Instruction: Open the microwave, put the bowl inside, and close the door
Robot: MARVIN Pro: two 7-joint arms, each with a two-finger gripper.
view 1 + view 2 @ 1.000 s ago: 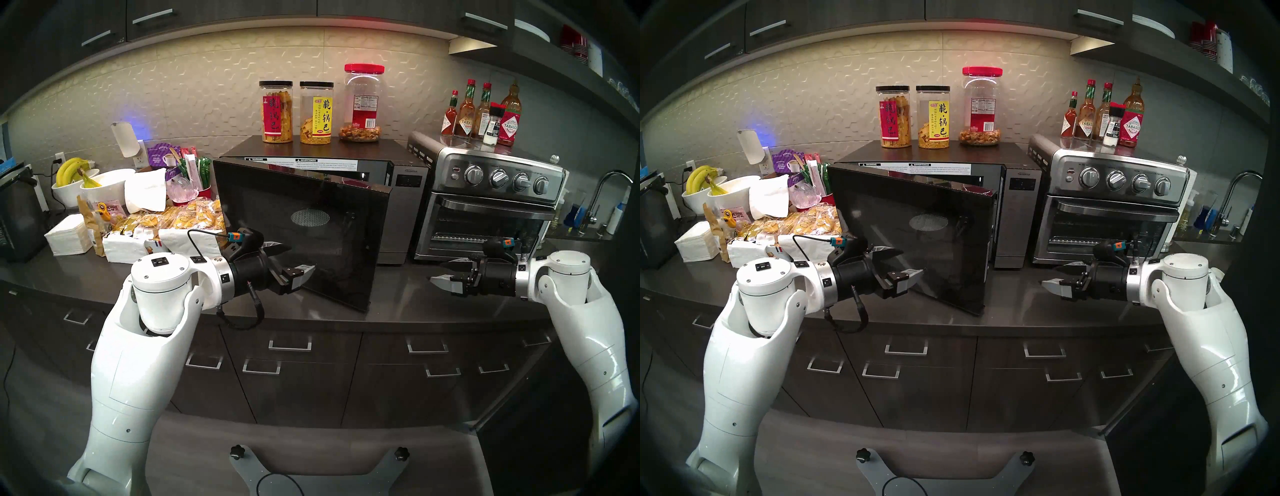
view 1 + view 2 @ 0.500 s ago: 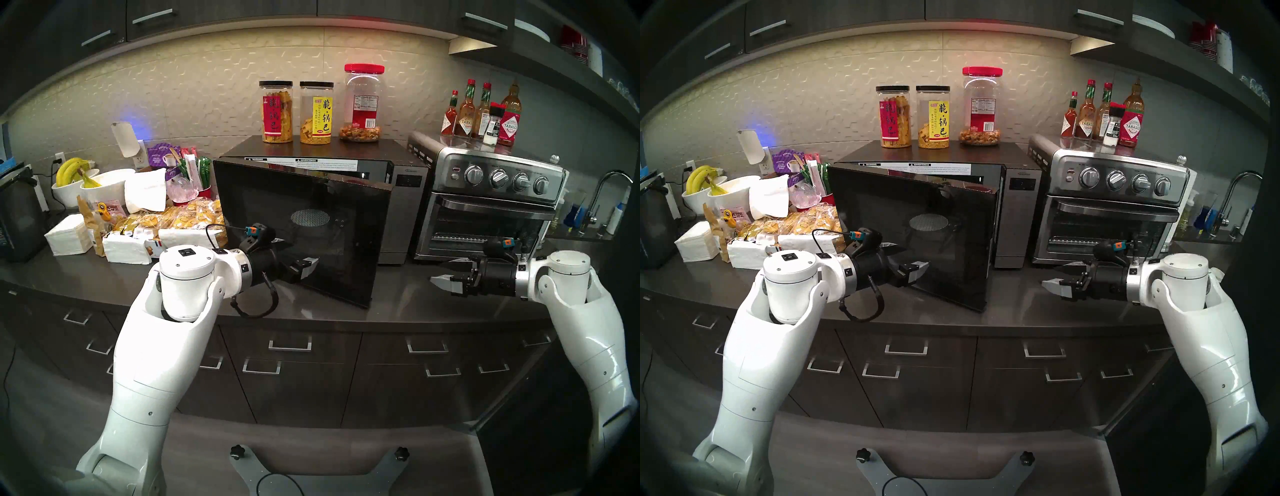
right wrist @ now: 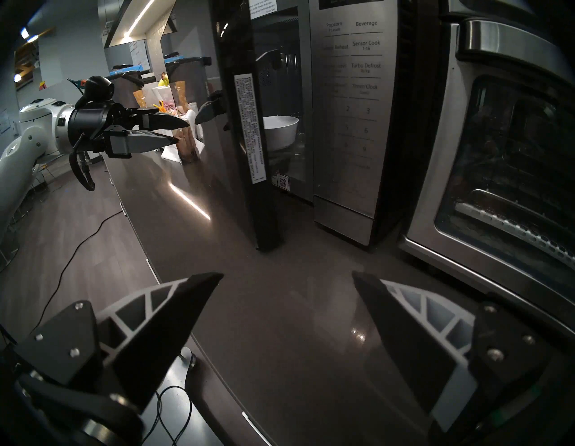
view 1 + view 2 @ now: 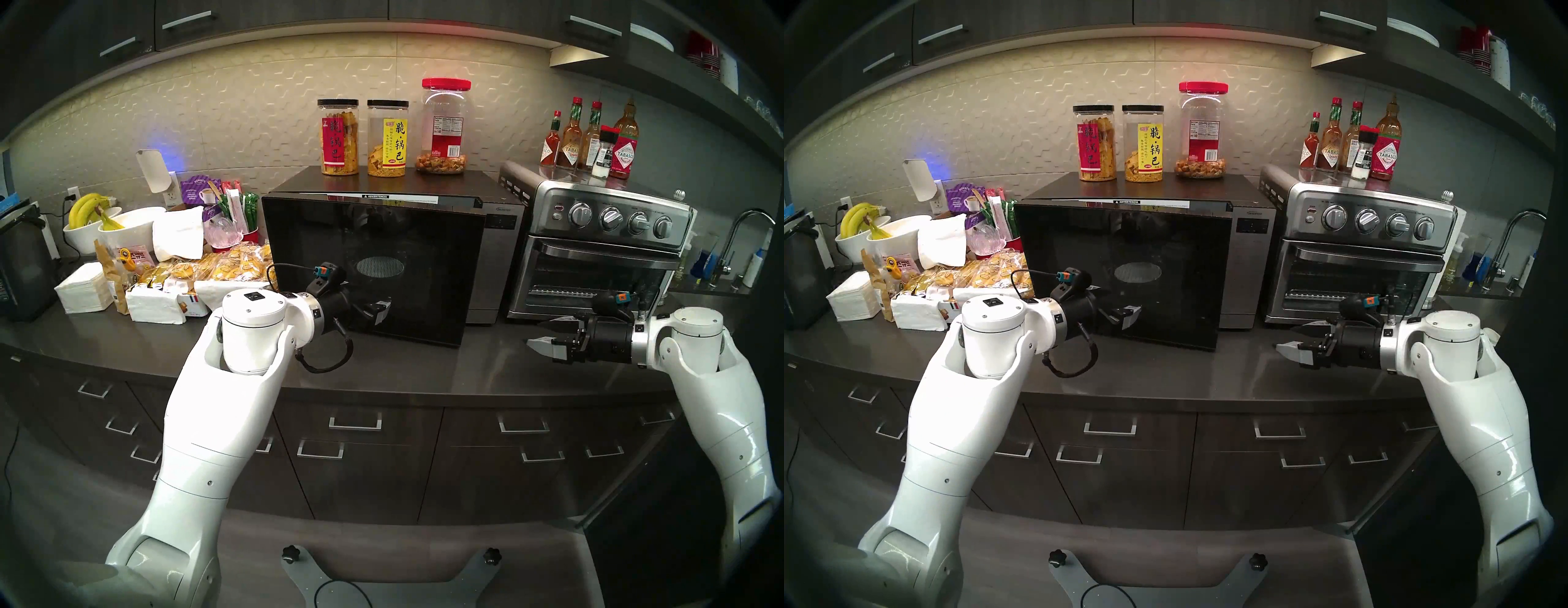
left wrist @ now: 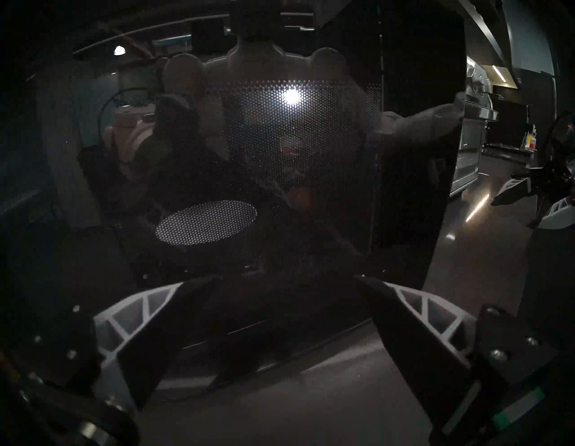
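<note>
The black microwave (image 4: 500,263) stands at the middle of the counter. Its glass door (image 4: 424,254) is nearly shut; the right wrist view shows it edge-on (image 3: 245,124), still slightly ajar. The small white bowl (image 3: 280,130) sits inside and shows through the mesh window (image 4: 379,266) (image 5: 207,222). My left gripper (image 4: 375,303) (image 5: 286,278) is open and empty, its tips at the door's lower front, touching or nearly so. My right gripper (image 4: 536,333) (image 3: 287,274) is open and empty above the counter, right of the door.
A steel toaster oven (image 4: 594,254) stands right of the microwave with sauce bottles (image 4: 589,140) on top. Three jars (image 4: 386,136) stand on the microwave. Snack packs (image 4: 220,271), napkins and banana bowls (image 4: 106,225) crowd the left counter. A faucet (image 4: 738,237) is far right.
My left arm has moved forward and right against the door, swinging it from well open to nearly shut. The right arm has not moved.
</note>
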